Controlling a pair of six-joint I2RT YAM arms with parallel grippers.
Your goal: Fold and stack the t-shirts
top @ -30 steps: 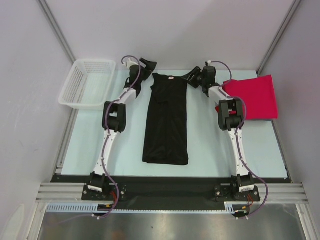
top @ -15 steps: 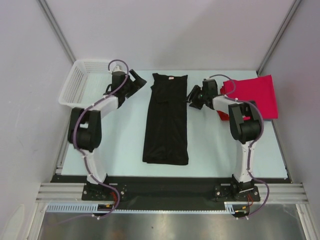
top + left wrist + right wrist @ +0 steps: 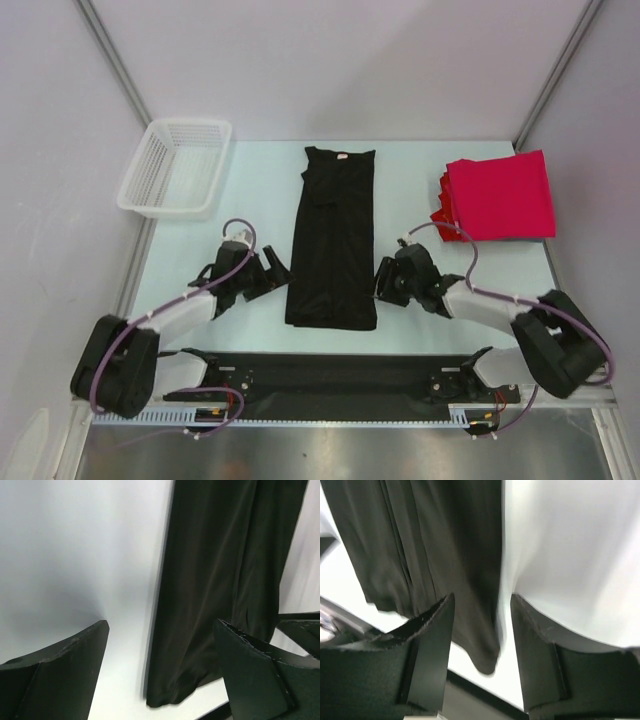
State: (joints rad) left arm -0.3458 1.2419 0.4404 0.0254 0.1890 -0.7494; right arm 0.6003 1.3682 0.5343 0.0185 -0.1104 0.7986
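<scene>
Black t-shirt point(image 3: 333, 235) hem by counter point(image 3: 420, 200) near edge; left claw point(image 3: 277, 270) wide, right claw point(image 3: 381, 284) half open, both empty; single-layer pinch could unfold it.

The pale table point(image 3: 420, 200) carries a black t-shirt point(image 3: 333, 240) (folded long), red t-shirts point(image 3: 500, 195), a white basket point(image 3: 188, 124).

**Basket at the far left corner**

A white plastic mesh basket point(image 3: 163, 209) sits at the far left corner of a pale blue-green table point(image 3: 255, 200), open side up. Plain grey walls point(image 3: 340, 70) close in the back and both sides, with a slanted metal post point(image 3: 112, 58) on the left. A black strip point(image 3: 330, 362) runs along the table's near edge, and a shiny metal sheet point(image 3: 330, 452) lies below it.
</scene>
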